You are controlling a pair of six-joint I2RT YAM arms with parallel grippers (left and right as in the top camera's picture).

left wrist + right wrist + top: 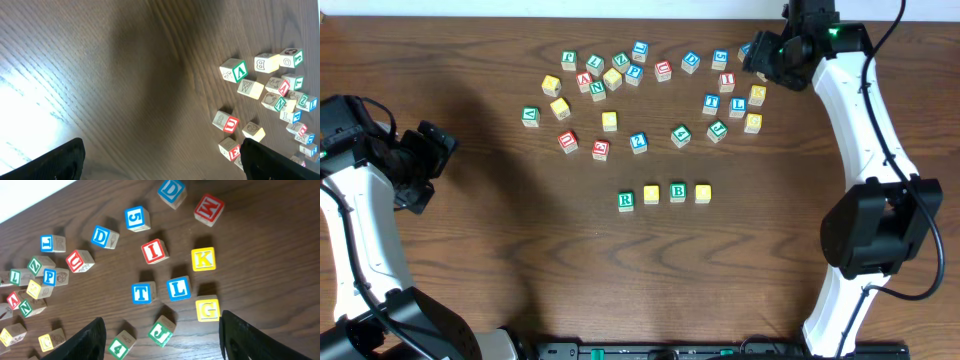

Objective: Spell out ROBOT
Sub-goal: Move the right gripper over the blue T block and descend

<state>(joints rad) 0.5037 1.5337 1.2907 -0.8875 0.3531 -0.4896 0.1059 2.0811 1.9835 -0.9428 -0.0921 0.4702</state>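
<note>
Right wrist: our right gripper (161, 330) hangs spread and empty, facing the T block (142, 293), with the L block (178, 288) just beside it, so we fear a double pinch | Left wrist: left gripper (162, 147) spread, holding nothing | Overhead: four-block row (677, 192) awaits its T; a careless placement could knock it.

overhead: even, bright, sharp; faint broad shadow on table (490, 130) at left | left wrist: strong white glare at left, wide dark shadow mid-frame, blocks (240, 72) slightly soft, fingers (55, 162) black and blurred | right wrist: bright, letters crisp, blown-out white strip at far-left corner, short soft shadows
</note>
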